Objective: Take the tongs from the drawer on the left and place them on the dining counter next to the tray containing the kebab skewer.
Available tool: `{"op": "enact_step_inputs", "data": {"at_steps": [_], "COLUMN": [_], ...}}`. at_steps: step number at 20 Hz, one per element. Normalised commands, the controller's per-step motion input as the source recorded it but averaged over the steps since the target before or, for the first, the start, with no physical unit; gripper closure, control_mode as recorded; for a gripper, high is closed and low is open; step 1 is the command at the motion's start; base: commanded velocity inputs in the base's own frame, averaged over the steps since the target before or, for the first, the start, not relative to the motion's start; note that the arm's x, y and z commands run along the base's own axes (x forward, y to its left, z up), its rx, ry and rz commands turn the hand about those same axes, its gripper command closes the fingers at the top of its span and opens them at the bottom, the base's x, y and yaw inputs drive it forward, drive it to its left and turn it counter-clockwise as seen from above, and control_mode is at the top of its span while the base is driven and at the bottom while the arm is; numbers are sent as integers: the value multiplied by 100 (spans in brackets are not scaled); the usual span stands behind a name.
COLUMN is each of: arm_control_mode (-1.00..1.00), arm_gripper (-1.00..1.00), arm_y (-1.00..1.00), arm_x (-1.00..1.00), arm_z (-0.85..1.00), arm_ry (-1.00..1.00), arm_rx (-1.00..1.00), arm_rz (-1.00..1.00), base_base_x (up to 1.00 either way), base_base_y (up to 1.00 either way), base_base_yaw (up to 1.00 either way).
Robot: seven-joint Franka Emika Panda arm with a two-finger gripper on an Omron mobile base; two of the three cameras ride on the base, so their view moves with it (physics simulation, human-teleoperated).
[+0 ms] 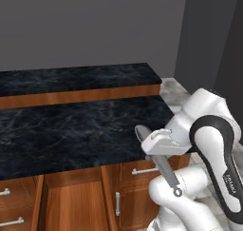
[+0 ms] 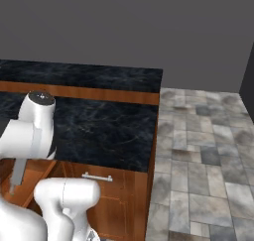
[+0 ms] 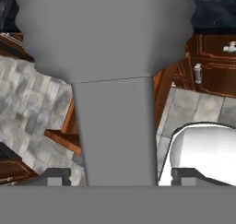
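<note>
You've got the tongs (image 1: 163, 167) clamped in the gripper (image 1: 154, 144), ring end dangling just below the dining counter (image 1: 71, 125) edge, so lift them clear of that edge before swinging out over the top toward the far raised ledge.

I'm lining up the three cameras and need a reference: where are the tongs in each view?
Left base view: the tongs are at lower right, slanting down to their ring in front of the cabinet.
Right base view: the tongs are a grey strip at the lower left, under the white arm.
Hand view: the tongs are a large grey shape up the middle.
Shared landmark: the dining counter.
</note>
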Motion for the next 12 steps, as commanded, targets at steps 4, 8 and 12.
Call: {"op": "enact_step_inputs", "data": {"at_steps": [4,8,12], "arm_control_mode": [-100,-100,-100], "arm_gripper": [100,100,100], "arm_y": [-95,-22,0], "arm_x": [-17,17,0], "arm_z": [2,32,7], "arm_ry": [0,0,0], "arm_rx": [0,3,0], "arm_rz": [-31,-5,0], "base_base_x": [0,0,0], "base_base_y": [0,0,0], "base_base_yaw": [0,0,0]}}
